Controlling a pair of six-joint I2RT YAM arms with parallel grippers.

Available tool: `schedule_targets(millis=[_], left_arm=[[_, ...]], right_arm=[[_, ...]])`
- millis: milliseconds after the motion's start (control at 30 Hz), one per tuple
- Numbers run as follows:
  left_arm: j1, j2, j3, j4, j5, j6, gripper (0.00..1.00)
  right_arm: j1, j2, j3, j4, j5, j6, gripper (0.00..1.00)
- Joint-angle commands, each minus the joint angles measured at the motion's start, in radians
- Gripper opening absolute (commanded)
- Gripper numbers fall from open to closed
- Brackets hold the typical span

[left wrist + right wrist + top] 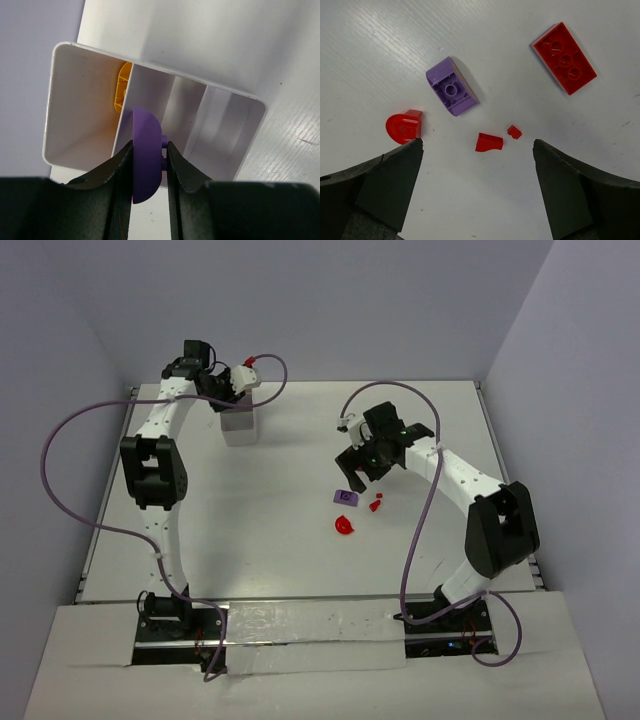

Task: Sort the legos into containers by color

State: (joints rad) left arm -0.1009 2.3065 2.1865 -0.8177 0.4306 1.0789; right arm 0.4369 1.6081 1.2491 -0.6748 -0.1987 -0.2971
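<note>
the left gripper (149, 150) hangs over the tray (75, 100), its jaws pinching a purple disc (146, 160) in line with a divider. an orange lego (121, 87) sits in the end compartment. the right gripper (477, 155) hovers over the bench (380, 45) with jaws spread wide, above a purple brick (452, 92), a red brick (564, 58), a red round piece (403, 126) and two red bits (489, 142), touching none.

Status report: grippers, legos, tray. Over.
Left gripper shut on purple round piece above white tray; orange piece in end compartment. Right gripper open over purple brick and four red pieces on table. Nothing seen blocking either.
</note>
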Motion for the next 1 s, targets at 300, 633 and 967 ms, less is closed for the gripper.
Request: schedule_targets(millis=[300, 633, 967], left_arm=[[-0.021, -0.055, 0.018, 0.054, 0.020, -0.005, 0.46], [-0.036, -0.154, 0.006, 0.031, 0.081, -0.046, 0.51], [-0.031, -0.400, -0.124, 0.081, 0.301, -0.289, 0.53]], right_arm=[[0.095, 0.053, -0.014, 0.066, 0.070, -0.102, 0.86], [0.126, 0.120, -0.005, 0.095, 0.118, -0.135, 0.75], [0.150, 0.189, 0.009, 0.078, 0.089, -0.171, 0.70]])
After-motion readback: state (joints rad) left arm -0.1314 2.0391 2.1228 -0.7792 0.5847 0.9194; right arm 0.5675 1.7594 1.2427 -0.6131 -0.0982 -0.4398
